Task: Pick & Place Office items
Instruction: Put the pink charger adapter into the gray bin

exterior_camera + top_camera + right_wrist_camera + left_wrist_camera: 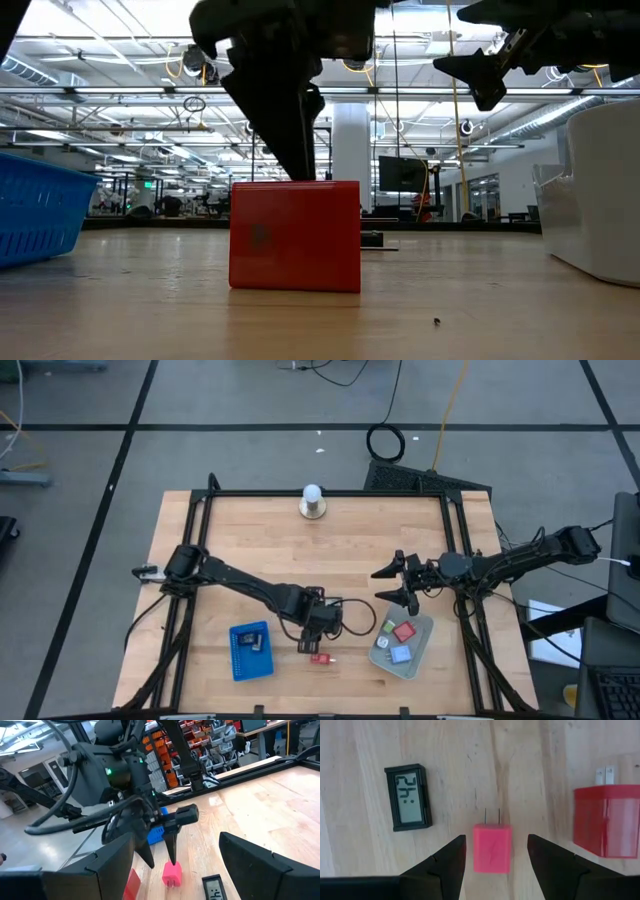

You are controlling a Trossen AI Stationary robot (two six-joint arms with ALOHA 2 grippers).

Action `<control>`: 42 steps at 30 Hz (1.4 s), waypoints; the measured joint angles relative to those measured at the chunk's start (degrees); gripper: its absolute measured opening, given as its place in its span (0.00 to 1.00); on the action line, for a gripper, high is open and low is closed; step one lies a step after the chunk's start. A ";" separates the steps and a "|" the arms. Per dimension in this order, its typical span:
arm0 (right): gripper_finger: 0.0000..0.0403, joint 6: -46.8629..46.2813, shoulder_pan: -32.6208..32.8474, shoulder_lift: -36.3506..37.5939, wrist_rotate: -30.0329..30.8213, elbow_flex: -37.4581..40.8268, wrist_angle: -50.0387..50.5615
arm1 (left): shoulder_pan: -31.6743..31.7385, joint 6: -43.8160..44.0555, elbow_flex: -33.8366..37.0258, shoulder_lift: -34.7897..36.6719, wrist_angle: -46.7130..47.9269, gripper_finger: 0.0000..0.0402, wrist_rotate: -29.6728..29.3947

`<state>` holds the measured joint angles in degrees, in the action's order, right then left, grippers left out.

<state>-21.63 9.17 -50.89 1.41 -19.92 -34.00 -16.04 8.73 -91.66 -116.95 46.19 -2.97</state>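
Observation:
My left gripper [496, 840] is open and points down over a pink block [492, 848] with two metal prongs that lies flat on the table. One finger stands on each side of the block, with a gap at both. Beside the block lie a black rectangle with a pale display [409, 797] and a red block [607, 821] with white prongs. In the high view the left gripper [318, 632] hovers between the blue tray [250, 651] and the clear grey bin [402, 647]. My right gripper [398, 582] is open in the air, just beyond the bin's far side.
The bin holds a red, a light-green and a light-blue block. The blue tray holds a small dark piece. A white ball on a round metal base [313, 500] stands near the far edge. Bare wood lies between that base and the arms.

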 joint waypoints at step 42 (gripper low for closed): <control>0.70 0.22 0.00 -0.01 0.02 0.02 0.39 | 0.56 -0.57 0.98 -7.17 0.09 0.53 3.17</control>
<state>-21.40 9.17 -50.90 1.43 -19.90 -33.61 -15.47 8.16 -90.67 -124.12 46.28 0.20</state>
